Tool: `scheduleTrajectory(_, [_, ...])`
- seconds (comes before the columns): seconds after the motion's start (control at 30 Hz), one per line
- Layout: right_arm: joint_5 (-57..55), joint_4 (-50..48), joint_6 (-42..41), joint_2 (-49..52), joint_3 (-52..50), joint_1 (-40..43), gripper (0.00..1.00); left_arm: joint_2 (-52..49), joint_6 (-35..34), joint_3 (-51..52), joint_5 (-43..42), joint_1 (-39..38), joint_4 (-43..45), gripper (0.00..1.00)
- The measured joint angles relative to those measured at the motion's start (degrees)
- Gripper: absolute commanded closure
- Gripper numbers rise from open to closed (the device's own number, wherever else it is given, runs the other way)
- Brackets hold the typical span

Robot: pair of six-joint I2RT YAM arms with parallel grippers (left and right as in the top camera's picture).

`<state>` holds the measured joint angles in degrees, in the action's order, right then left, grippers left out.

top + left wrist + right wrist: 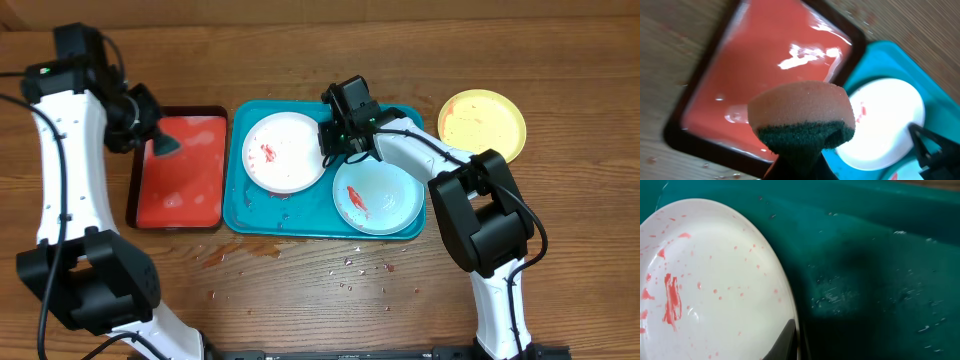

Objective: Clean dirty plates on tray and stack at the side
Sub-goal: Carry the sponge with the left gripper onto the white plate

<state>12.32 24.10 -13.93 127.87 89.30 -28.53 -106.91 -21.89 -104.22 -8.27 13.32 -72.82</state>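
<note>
We saw right hand (332, 138) clamped on rim of white plate (285, 152) in teal tray (300, 222), likely steadying it | left hand (153, 135) gripped sponge (802, 112) above red tray (180, 195), poised for scrubbing | yellow plate (483, 122) aside on desk (560, 300)

You have a red tray (190, 185) with a dark rim lying flat on the wooden table (300, 310), and its floor shines with wet, pale patches. A sponge (802, 112), orange foam over a dark green scouring layer, is at the red tray's upper left corner; it does not touch the tray. Below and to the right of the red tray, reddish smears (213, 257) and small droplets (350, 265) dot the wood.
</note>
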Motion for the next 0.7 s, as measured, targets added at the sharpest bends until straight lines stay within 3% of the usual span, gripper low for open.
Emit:
scheduleTrajectory(0.17, [2.16, 1.44, -0.90, -0.04, 0.02, 0.00, 0.96, 0.00, 0.09, 0.00, -0.79, -6.49, 1.88, 0.96])
scheduleTrajectory(0.4, [2.71, 2.25, -8.72, -0.11, 0.02, -0.02, 0.96, -1.03, 0.48, 0.00, -1.25, -17.46, 6.23, 0.96])
scheduleTrajectory(0.7, [2.23, 2.60, -17.75, -0.20, 0.02, -0.39, 0.96, -11.93, -0.24, 0.00, -1.66, -27.06, 11.15, 0.96])
